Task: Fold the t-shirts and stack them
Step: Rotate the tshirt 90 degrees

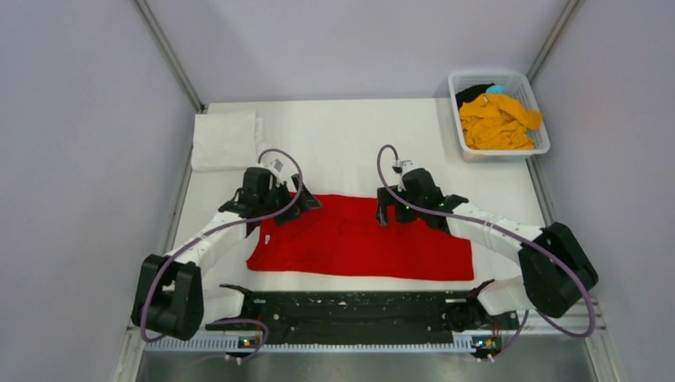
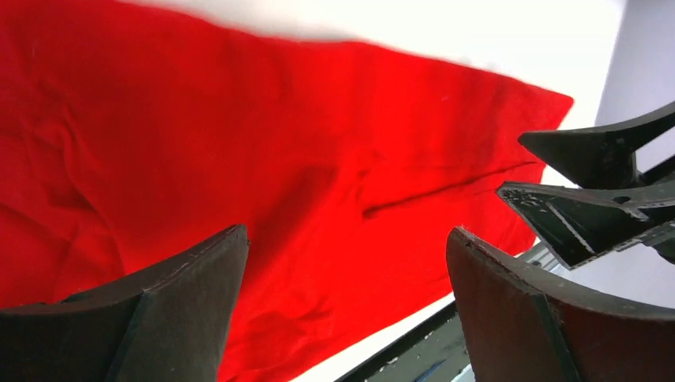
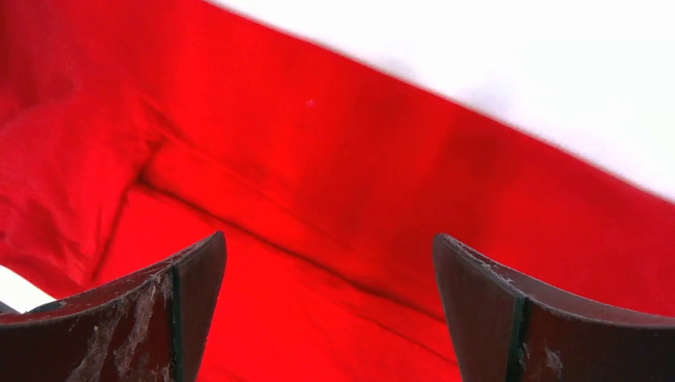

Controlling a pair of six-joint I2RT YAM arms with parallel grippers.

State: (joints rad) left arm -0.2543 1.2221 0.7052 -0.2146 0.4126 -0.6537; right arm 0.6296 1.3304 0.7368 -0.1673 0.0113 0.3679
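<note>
A bright red t-shirt point(image 1: 362, 239) lies folded into a long band across the middle of the table, and shows in the left wrist view point(image 2: 239, 143) and the right wrist view point(image 3: 334, 199). My left gripper point(image 1: 293, 200) is open and empty above its far left edge. My right gripper point(image 1: 398, 208) is open and empty above its far edge, right of middle. A folded white t-shirt point(image 1: 225, 140) lies at the far left corner. An orange-yellow t-shirt point(image 1: 497, 121) lies crumpled in the basket, with a black one point(image 1: 471, 92) partly hidden behind it.
The white lattice basket point(image 1: 543, 146) stands at the far right corner. A black rail point(image 1: 350, 306) runs along the table's near edge between the arm bases. Grey walls close in both sides. The right gripper's fingers point(image 2: 589, 211) show in the left wrist view.
</note>
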